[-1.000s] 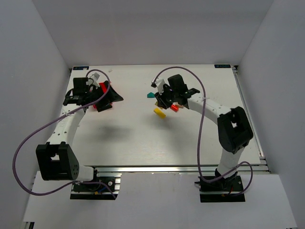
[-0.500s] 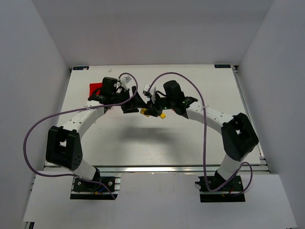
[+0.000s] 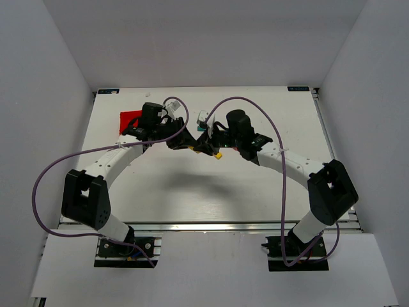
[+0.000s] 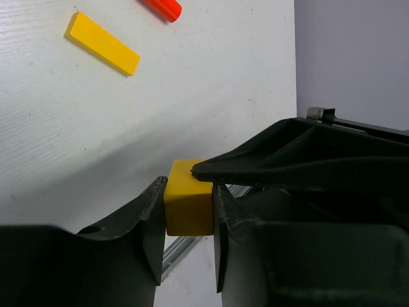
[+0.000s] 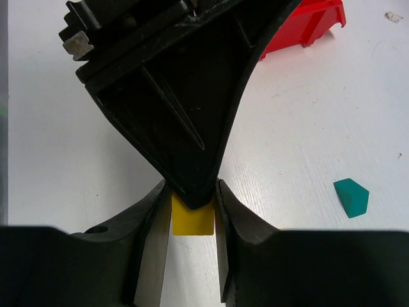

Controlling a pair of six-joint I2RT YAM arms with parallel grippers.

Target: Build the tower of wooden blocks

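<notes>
A small yellow cube [image 4: 188, 208] is held above the table's middle, and both grippers pinch it. In the left wrist view my left gripper [image 4: 188, 214] is shut on its two sides, with a right gripper finger [image 4: 287, 163] lying across its top. The right wrist view shows my right gripper [image 5: 193, 220] shut on the same cube [image 5: 193, 224], the left gripper's black body [image 5: 172, 83] coming down onto it from above. From the top view the two grippers meet tip to tip [image 3: 195, 146]. No standing wood block tower shows in any view.
A flat yellow plank [image 4: 102, 43] and a red cylinder [image 4: 163, 6] lie loose on the white table. A teal wedge [image 5: 351, 197] lies behind the grippers. The red bin [image 3: 130, 119] stands at the back left.
My left arm swung from the red bin to the table's middle and its jaws closed on the yellow cube. The right gripper shifted left, keeping its hold on the cube.
</notes>
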